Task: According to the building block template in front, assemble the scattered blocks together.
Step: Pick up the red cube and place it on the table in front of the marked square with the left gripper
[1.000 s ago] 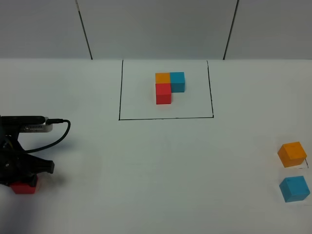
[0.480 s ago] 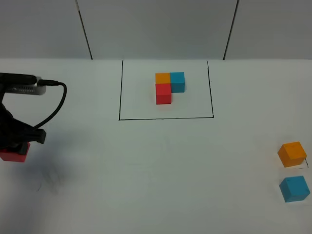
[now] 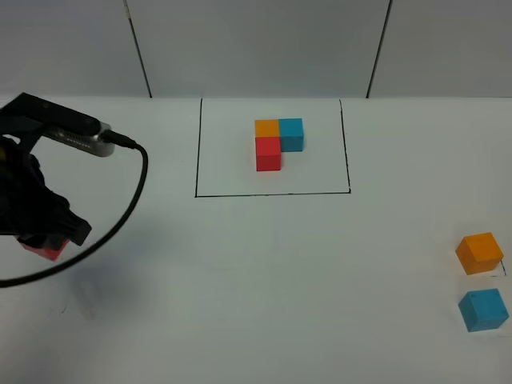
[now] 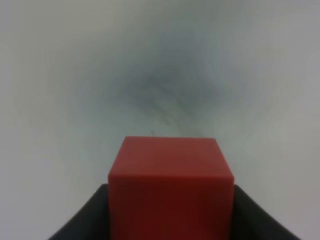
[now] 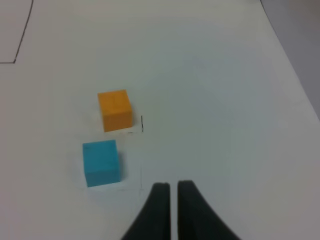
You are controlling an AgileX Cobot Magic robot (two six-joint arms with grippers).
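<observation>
The template (image 3: 276, 142) is an orange, blue and red trio inside a black drawn rectangle at the back centre. My left gripper (image 3: 46, 240) is shut on the red cube (image 3: 48, 248) and holds it above the table at the far left; in the left wrist view the red cube (image 4: 171, 187) sits between the dark fingers. The orange cube (image 3: 479, 253) and the light blue cube (image 3: 483, 310) lie at the far right. In the right wrist view my right gripper (image 5: 172, 189) is shut and empty, a little way from the orange cube (image 5: 115, 110) and the blue cube (image 5: 101, 162).
The white table (image 3: 264, 272) ends at a grey back wall. A black cable (image 3: 128, 200) loops from the left arm. The right table edge shows in the right wrist view (image 5: 295, 65).
My left gripper has lifted the red cube off the table and carried it up and a little to the right. The arm has swung. The right side has not changed.
</observation>
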